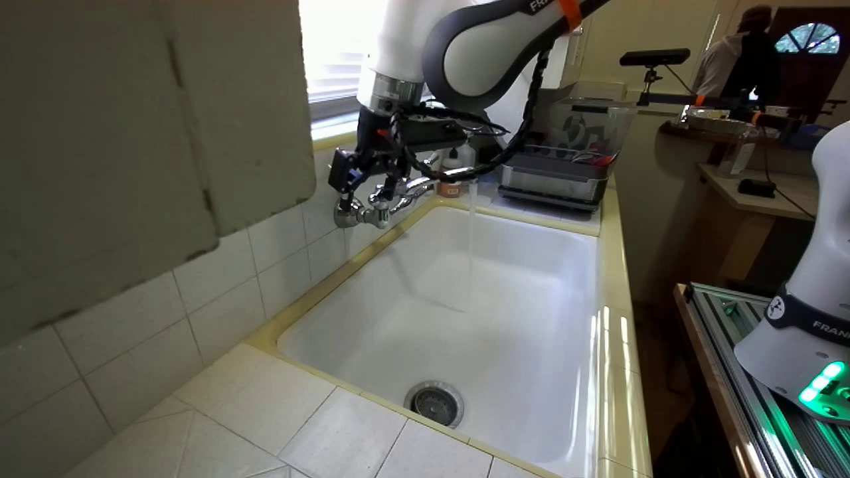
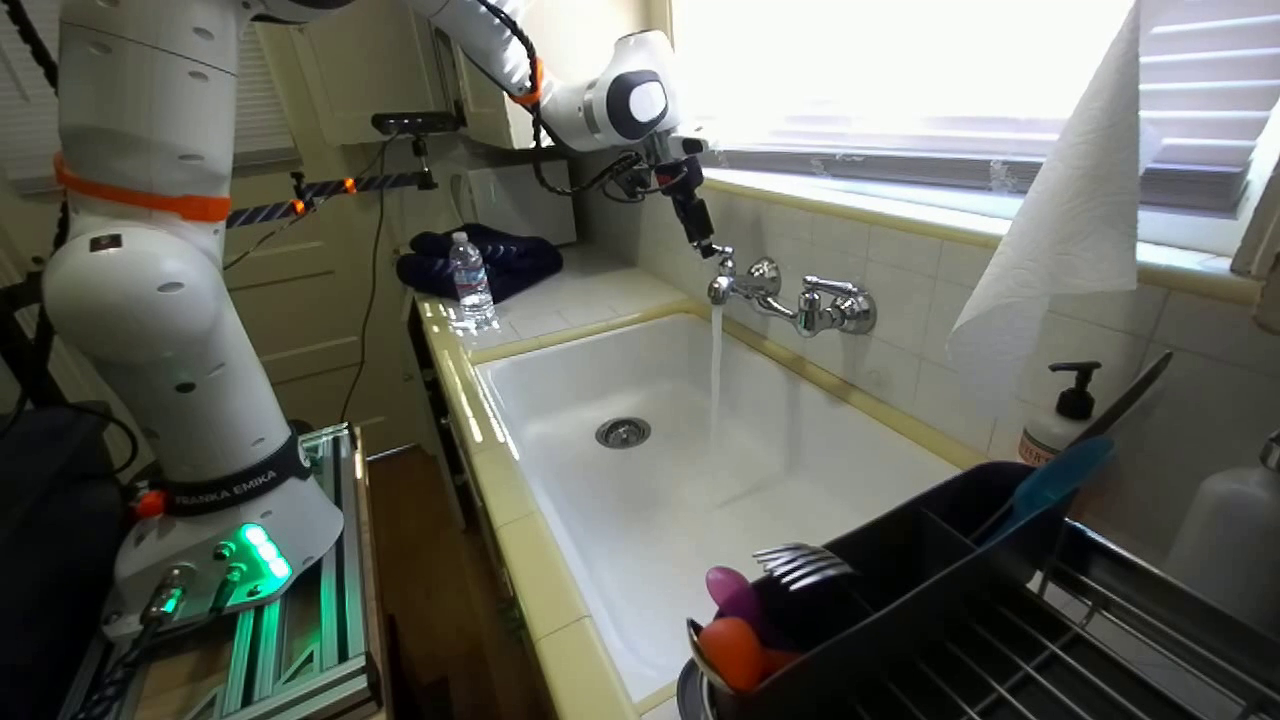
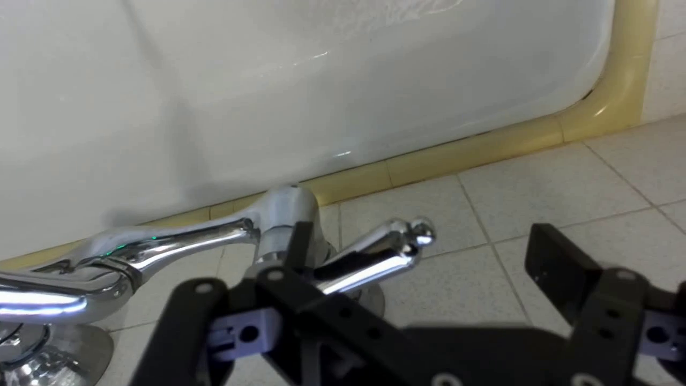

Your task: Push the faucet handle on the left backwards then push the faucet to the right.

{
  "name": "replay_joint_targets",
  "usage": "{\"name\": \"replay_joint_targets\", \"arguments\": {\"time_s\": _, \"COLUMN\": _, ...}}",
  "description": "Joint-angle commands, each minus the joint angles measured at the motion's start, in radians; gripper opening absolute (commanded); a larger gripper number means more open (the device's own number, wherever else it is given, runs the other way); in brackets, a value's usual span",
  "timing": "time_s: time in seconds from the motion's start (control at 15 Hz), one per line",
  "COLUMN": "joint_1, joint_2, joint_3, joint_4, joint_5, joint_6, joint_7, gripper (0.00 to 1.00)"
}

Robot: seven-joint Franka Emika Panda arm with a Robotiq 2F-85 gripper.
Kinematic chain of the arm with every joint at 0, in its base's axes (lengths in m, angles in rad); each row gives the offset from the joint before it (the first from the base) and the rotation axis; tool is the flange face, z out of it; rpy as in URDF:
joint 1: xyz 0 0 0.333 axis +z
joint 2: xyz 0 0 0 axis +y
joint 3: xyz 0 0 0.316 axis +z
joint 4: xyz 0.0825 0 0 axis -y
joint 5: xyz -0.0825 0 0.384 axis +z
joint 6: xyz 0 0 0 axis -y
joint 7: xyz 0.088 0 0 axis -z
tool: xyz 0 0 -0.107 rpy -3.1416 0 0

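Observation:
The chrome faucet (image 2: 765, 285) is mounted on the tiled wall, and water (image 2: 716, 360) runs from its spout into the sink. Its handle (image 3: 375, 257) shows in the wrist view, with its knobbed tip in the gap between my fingers. In an exterior view this handle (image 2: 727, 258) is at my fingertips. My gripper (image 3: 429, 254) is open, fingers wide apart and holding nothing. One finger overlaps the handle's base in the wrist view; I cannot tell if it touches. In an exterior view the gripper (image 1: 367, 192) is right at the handle and valve. A second handle (image 2: 830, 287) is farther along the faucet.
The white sink (image 1: 372, 318) lies below, with a yellow rim. The tiled wall and window sill are close behind the gripper. A dish rack (image 2: 900, 600) with utensils, soap bottles (image 2: 1060, 420), a hanging paper towel (image 2: 1060, 200) and a water bottle (image 2: 470, 275) stand around the sink.

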State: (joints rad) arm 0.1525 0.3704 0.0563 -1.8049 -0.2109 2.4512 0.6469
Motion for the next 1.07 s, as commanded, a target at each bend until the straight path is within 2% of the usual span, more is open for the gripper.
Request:
{"name": "replay_joint_targets", "arguments": {"time_s": 0.0, "joint_1": 0.037, "joint_2": 0.074, "joint_3": -0.008, "joint_4": 0.09, "joint_5": 0.051, "joint_6": -0.014, "joint_7": -0.021, "gripper": 1.0}}
{"name": "replay_joint_targets", "arguments": {"time_s": 0.47, "joint_1": 0.058, "joint_2": 0.125, "joint_3": -0.03, "joint_4": 0.153, "joint_5": 0.049, "joint_6": 0.005, "joint_7": -0.021, "gripper": 1.0}}
{"name": "replay_joint_targets", "arguments": {"time_s": 1.0, "joint_1": 0.07, "joint_2": 0.127, "joint_3": -0.055, "joint_4": 0.177, "joint_5": 0.034, "joint_6": 0.016, "joint_7": -0.016, "gripper": 1.0}}
